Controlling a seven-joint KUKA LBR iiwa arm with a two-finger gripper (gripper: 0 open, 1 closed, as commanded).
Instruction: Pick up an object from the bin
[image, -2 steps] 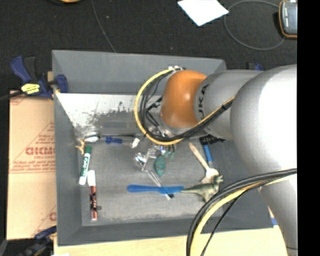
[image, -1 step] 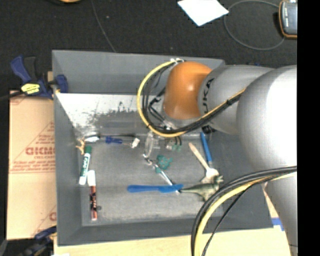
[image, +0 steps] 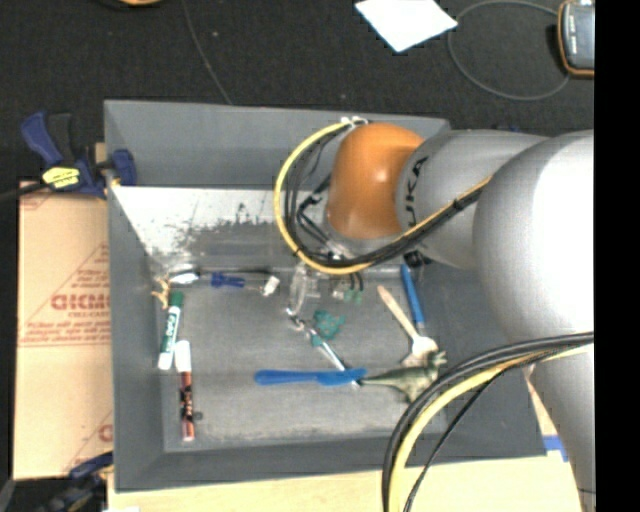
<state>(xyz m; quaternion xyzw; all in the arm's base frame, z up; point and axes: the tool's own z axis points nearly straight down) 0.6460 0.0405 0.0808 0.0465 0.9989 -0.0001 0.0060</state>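
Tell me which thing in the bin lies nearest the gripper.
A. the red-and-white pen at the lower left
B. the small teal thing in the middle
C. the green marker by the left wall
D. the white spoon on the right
B: the small teal thing lies just below and to the right of the gripper in the camera view, and the other three lie farther off.

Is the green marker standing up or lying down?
Lying down. The green marker lies flat on the floor of the bin, near its left wall, with its whole length showing.
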